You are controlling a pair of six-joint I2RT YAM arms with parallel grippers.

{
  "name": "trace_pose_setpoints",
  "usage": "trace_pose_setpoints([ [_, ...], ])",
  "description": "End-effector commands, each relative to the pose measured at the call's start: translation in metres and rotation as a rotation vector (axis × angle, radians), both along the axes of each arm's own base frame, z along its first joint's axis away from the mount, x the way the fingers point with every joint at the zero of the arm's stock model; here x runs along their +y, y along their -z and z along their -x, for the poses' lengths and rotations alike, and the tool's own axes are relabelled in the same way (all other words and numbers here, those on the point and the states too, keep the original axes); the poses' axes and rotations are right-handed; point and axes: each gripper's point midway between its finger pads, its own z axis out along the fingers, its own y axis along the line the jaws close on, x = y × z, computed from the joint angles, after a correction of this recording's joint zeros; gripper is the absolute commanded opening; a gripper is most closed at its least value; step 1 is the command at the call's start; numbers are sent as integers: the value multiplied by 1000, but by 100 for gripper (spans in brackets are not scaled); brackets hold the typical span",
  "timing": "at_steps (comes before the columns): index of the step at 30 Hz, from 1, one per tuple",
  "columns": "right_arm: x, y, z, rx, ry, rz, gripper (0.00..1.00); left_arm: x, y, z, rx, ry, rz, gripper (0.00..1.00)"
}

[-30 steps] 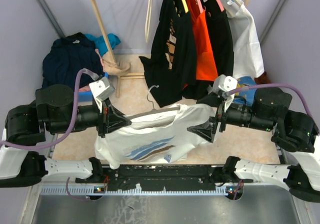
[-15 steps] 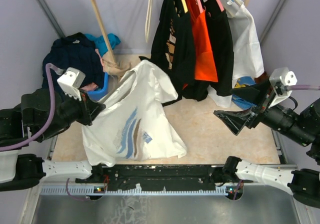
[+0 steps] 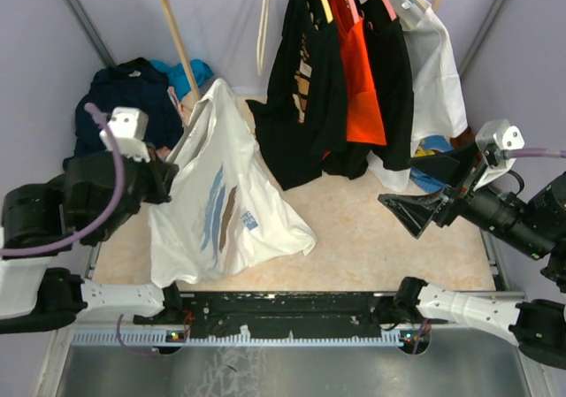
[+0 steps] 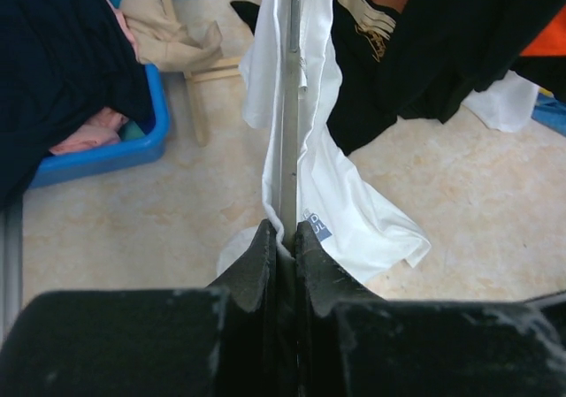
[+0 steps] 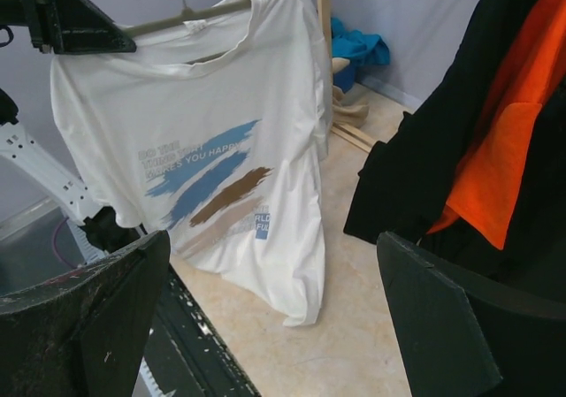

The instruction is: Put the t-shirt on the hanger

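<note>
The left hand [image 4: 285,238] is clenched on one arm of the hanger [image 4: 288,123], holding it high so the shirt [image 3: 225,207] draped over it hangs down freely, while the right hand [image 3: 416,213] stands wide open and empty, well clear of the cloth.

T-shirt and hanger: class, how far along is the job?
Done: the t-shirt hangs on the hanger, both shoulders seemingly over its arms. In hand: the left fingers are shut on the hanger, holding it up; the right fingers stand open, apart from the shirt. Left: probably only hanging it away.
</note>
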Motion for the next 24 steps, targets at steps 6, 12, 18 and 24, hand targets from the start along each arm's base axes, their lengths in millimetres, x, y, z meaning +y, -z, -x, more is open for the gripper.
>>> trace_pose_setpoints([
  [6, -10, -6, 7, -18, 1, -48, 99, -41, -60, -65, -233, -165, -82, 0],
  [12, -19, -4, 10, -24, 10, -47, 99, -49, -70, -112, -239, -159, -149, 0],
  [18, -28, 0, 12, -27, 26, -34, 99, -29, -76, -156, -237, -155, -153, 0],
  [24, -30, 0, 11, -32, 33, -29, 99, -34, -96, -192, -284, -18, -118, 0],
])
